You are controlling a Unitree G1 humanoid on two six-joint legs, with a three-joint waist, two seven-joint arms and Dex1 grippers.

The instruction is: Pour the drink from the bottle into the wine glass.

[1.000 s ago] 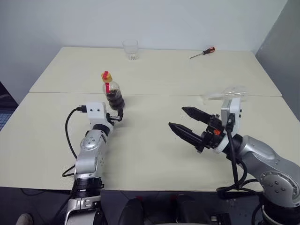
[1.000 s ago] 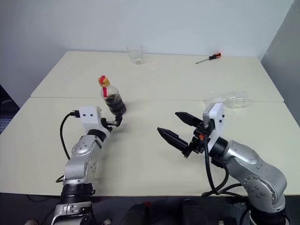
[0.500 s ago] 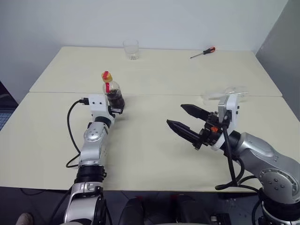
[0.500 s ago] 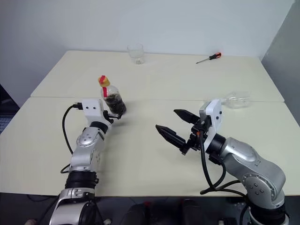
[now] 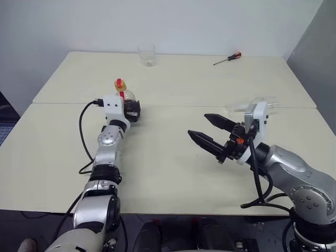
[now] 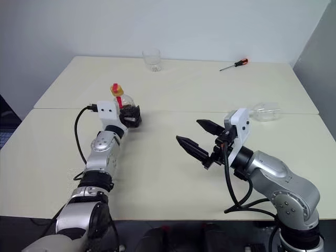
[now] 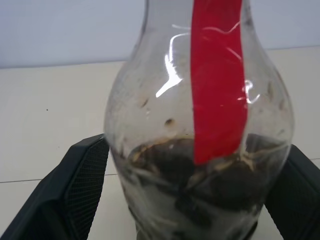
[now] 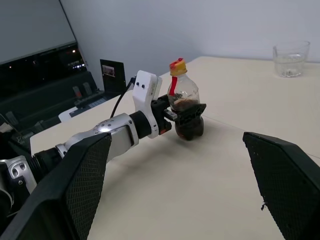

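the small squat clear plastic bottle (image 5: 127,103) with red neck label and orange-yellow cap stands upright toward the left edge of the cream table (image 5: 173,84), dark drink (image 7: 200,185) low in its body. the left gripper (image 6: 130,115) brackets the bottle, black fingers (image 7: 82,185) spread either side and seemingly not yet pressing: the grasp step. the right gripper (image 5: 212,134) hovers mid-table, spread wide and empty. the clear stemmed wine glass (image 6: 262,112) appears to lie on its side near the right edge. next: close on the bottle; the glass likely needs righting.
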